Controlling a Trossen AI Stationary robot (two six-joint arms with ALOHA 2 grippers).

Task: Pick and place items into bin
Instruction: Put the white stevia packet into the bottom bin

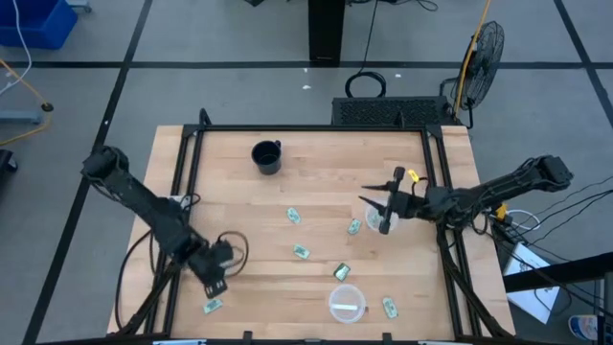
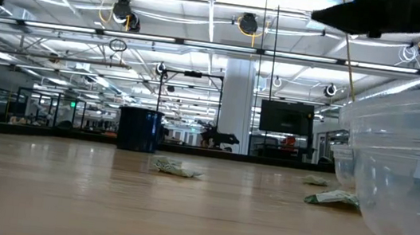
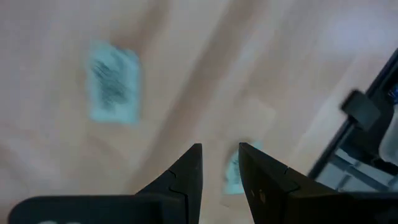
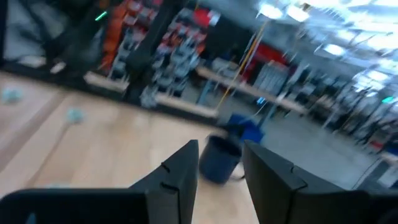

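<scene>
From above, we see our left gripper [image 1: 215,285] at the front left of the pale wooden table [image 1: 316,182], just above one shiny pale green packet [image 1: 213,307]; other packets lie mid-table near the clear round plastic bin [image 1: 347,302]. Our right gripper [image 1: 381,205] hangs partly open beside a black mug-free stretch. In the left wrist view, the fingers [image 3: 186,174] stand slightly apart, gripping nothing. No writing is legible.

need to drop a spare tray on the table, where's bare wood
Bare wood lies between the black mug and the left gripper, and right of the mug. Crowded: packets and the clear bin by the right gripper.
</scene>
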